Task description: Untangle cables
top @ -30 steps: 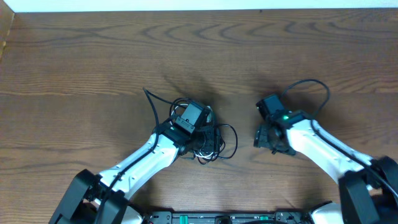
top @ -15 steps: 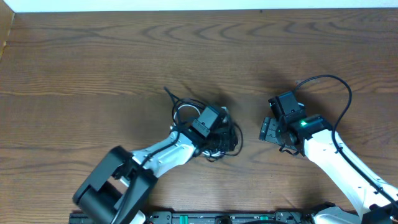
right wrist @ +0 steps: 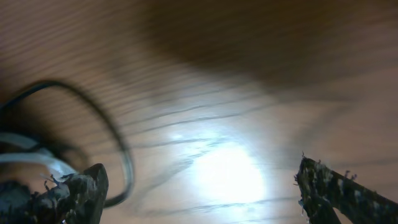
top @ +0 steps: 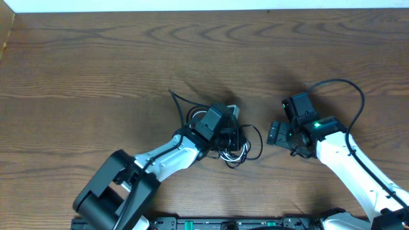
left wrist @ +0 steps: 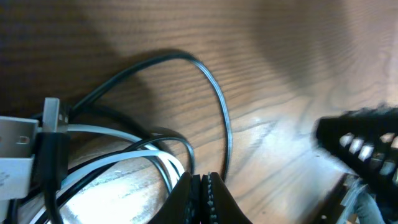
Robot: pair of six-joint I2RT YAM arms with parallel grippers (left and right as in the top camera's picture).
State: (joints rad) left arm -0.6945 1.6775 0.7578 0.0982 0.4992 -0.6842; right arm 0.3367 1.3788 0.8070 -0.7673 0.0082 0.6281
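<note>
Under the left gripper (left wrist: pixel 200 182), the cables (left wrist: pixel 118 134), one white among black, lie bunched on the table (top: pixel 96 64). Its fingers are pressed together on them. Near the tangle's far side, the right gripper (top: pixel 276 134) hangs spread wide, holding nothing.

Cables (left wrist: pixel 227 130): one white, maybe two black

i've swung my left gripper (top: pixel 228 135) rightward and dragged the cables (top: pixel 235 152) along with it. their loose black tail (top: pixel 172 94) has followed. a black loop (top: pixel 259 138) now bulges out toward my right gripper (top: pixel 276 134), which has backed off right a little, yet the gap has closed up.
</note>
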